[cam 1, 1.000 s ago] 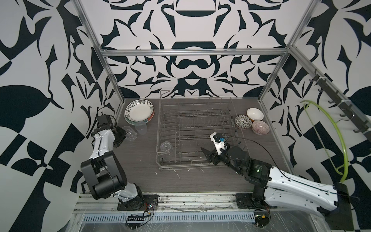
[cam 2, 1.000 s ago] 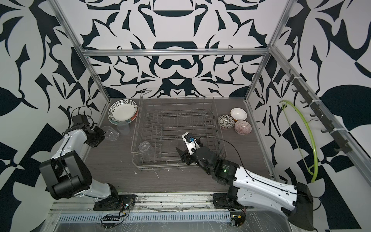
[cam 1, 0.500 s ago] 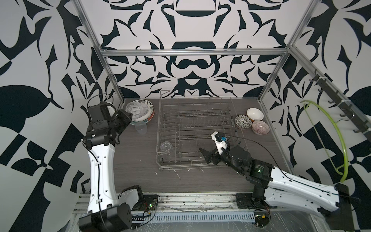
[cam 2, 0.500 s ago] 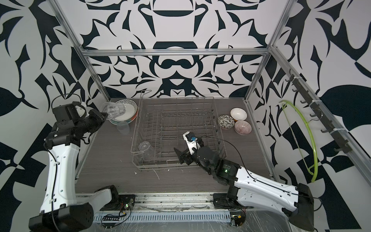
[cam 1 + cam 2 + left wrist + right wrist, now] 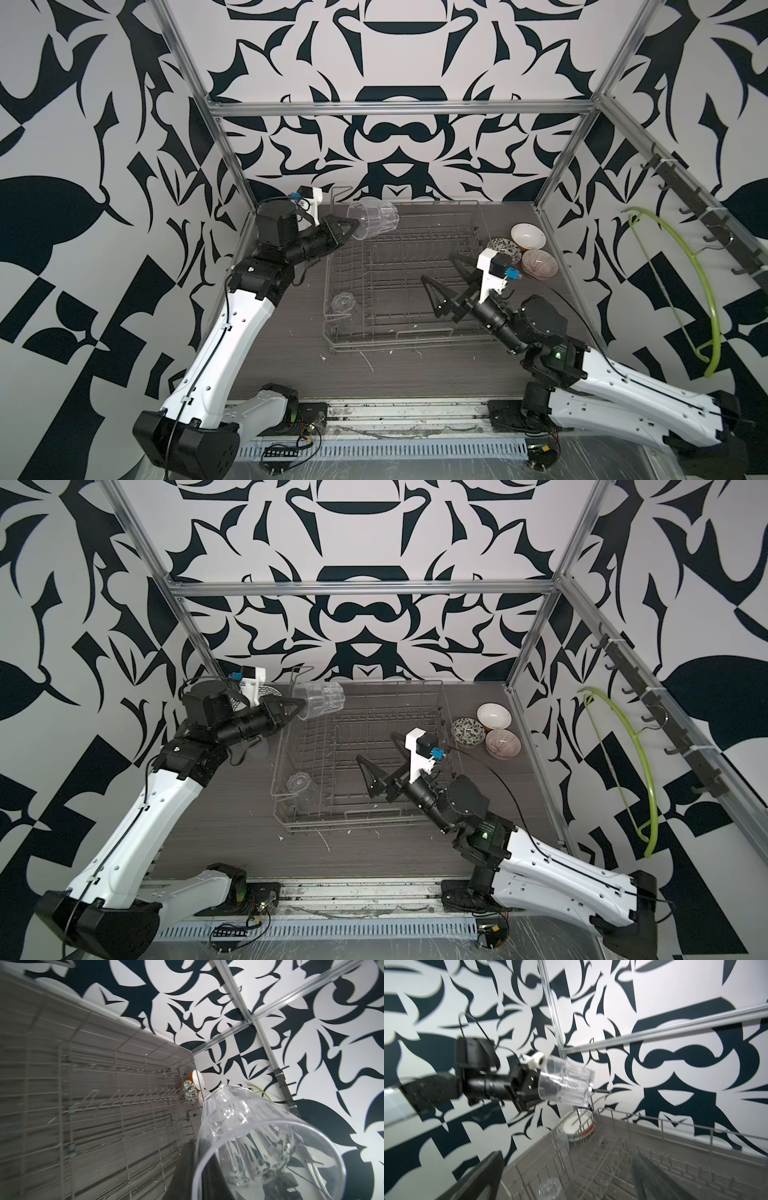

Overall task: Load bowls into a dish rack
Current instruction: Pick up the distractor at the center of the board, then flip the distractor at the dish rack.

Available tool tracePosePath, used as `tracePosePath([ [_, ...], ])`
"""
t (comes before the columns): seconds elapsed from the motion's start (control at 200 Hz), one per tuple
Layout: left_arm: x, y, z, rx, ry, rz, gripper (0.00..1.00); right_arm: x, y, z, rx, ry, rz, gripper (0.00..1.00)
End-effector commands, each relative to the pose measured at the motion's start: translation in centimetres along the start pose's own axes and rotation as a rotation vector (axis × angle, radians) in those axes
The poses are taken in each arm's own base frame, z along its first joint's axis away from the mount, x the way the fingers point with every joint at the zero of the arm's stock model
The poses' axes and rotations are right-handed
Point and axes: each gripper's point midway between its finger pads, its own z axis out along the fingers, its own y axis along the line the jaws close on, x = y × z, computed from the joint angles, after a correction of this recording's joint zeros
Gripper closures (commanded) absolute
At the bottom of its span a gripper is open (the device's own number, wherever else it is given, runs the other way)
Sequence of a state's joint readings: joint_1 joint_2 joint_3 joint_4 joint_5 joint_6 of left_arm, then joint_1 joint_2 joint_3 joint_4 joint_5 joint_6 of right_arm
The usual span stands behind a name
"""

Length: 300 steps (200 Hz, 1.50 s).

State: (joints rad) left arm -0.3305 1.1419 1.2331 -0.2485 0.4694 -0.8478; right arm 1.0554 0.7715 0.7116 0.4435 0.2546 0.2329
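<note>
Lifted since 1 second ago, the clear glass (image 5: 374, 220) is clenched at its rim by the left gripper (image 5: 353, 227) over the dish rack's (image 5: 332, 286) far-left corner. The right gripper (image 5: 438, 268) is spread wide, empty. 3 bowls (image 5: 528, 236) are left on the table (image 5: 291, 365) just right of the rack.

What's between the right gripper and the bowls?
In both top views, just the dish rack's wire side wall: the open right gripper is over the rack, and the three bowls sit outside it.
</note>
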Motion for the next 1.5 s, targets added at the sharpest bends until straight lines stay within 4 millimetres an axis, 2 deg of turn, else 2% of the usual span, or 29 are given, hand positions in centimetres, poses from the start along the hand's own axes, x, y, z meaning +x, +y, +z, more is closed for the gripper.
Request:
tracePosePath([
  [0.0,-1.6,-4.7,0.3,0.194,-0.074,0.066,1.0,-5.3,1.6,-1.3,-0.102,-0.243,0.097,0.0],
  [0.075,-1.3,-5.7,1.1,0.253,-0.078,0.061,1.0,-6.6,1.8,-2.1,-0.137,-0.324,0.126,0.0],
  [0.09,-1.2,-5.8,1.3,0.268,-0.075,0.054,1.0,-6.8,2.3,-2.3,-0.172,-0.333,0.128,0.0],
  [0.255,-0.2,-9.6,1.8,0.529,-0.061,0.045,1.0,-7.9,2.9,-3.3,-0.264,-0.426,0.159,0.0],
  [0.37,1.6,-11.4,2.3,0.627,-0.016,0.044,1.0,-8.4,3.1,-3.8,-0.301,-0.456,0.135,0.02],
  [0.415,2.5,-12.6,1.9,0.68,-0.003,0.054,1.0,-8.5,3.0,-3.9,-0.306,-0.458,0.131,0.02],
  [0.435,3.0,-12.2,2.9,0.685,0.017,0.041,1.0,-8.6,2.9,-3.9,-0.308,-0.46,0.125,0.03],
  [0.55,4.9,-14.7,2.0,0.848,0.058,0.056,1.0,-8.9,2.1,-4.2,-0.293,-0.475,0.111,0.03],
  [0.62,5.6,-15.4,1.4,0.922,0.066,0.055,1.0,-9.0,1.3,-4.3,-0.269,-0.478,0.106,0.03],
  [0.825,7.1,-16.0,1.1,0.996,0.084,0.061,1.0,-9.3,0.0,-3.9,-0.226,-0.466,0.069,0.03],
  [0.94,7.8,-16.4,1.2,1.014,0.102,0.068,1.0,-9.2,-0.3,-2.8,-0.226,-0.442,0.055,0.03],
  [1.285,8.2,-15.9,3.4,1.037,0.127,0.022,1.0,-9.2,1.1,-0.1,-0.344,-0.407,0.057,0.05],
  [1.495,8.8,-15.4,5.0,1.043,0.156,-0.011,1.0,-9.9,1.5,-0.1,-0.355,-0.419,0.037,0.05],
])
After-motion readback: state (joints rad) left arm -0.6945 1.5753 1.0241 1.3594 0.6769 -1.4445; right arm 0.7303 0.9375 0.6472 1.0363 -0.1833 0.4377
